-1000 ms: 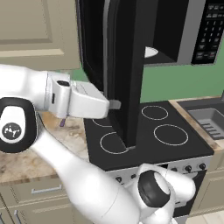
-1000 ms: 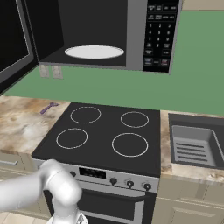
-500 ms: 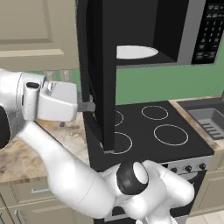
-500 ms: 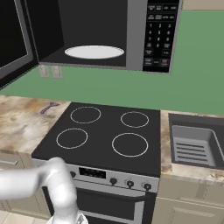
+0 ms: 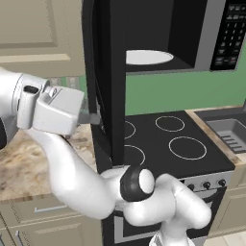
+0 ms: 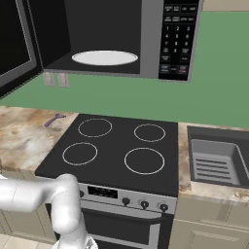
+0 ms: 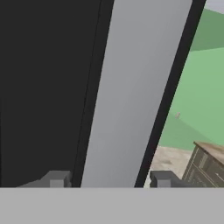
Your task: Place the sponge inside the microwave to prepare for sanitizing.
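- Microwave (image 6: 121, 39) door (image 5: 108, 77) hangs open, turntable (image 6: 104, 58) bare; keypad text at 3 o'clock unreadable.
- My gripper (image 7: 107, 179) straddles the door edge, fingers apart, not pinching.

One microwave (image 6: 121, 39) with one white turntable (image 6: 104, 58) inside — door open. One stove (image 6: 116, 151) carrying four burner rings, one sink (image 6: 216, 160), one small purple object (image 6: 54, 119) — on the bench (image 6: 22, 138).

- Black four-burner stove (image 6: 119, 151) set between marbled counters (image 6: 24, 138)
- Grey sink (image 6: 216, 160) to its right
- Small purple object (image 6: 54, 119) near the green wall (image 6: 214, 78)
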Controlling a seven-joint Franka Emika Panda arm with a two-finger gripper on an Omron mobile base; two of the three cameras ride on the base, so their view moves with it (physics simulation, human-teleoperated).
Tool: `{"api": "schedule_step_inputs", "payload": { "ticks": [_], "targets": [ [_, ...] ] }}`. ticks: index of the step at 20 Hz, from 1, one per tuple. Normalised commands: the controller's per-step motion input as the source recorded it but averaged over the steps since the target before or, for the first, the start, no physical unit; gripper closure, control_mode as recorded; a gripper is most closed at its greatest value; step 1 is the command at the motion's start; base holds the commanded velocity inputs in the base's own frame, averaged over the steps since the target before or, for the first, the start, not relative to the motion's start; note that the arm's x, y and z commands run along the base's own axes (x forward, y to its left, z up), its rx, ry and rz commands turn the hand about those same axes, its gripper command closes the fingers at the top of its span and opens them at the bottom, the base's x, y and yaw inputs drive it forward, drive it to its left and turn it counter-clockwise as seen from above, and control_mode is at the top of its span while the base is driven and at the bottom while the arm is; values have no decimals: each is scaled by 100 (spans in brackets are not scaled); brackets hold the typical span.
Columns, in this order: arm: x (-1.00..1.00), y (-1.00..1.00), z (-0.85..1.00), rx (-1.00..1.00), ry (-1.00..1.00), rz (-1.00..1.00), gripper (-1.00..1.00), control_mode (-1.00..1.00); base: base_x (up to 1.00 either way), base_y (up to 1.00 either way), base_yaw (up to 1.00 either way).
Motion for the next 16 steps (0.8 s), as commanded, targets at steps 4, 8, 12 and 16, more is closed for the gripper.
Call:
{"api": "schedule_step_inputs", "payload": {
  "ticks": [4, 8, 12, 16],
  "targets": [
    [-28, 9, 0, 0, 0, -2, -100, -100, 0, 0, 0],
    [-32, 27, 0, -1, 0, 0, -100, -100, 0, 0, 0],
    [-21, 37, 0, -3, 0, 0, -100, -100, 0, 0, 0],
    [-19, 41, 0, -6, 0, 0, -100, -100, 0, 0, 0]
  ]
}}
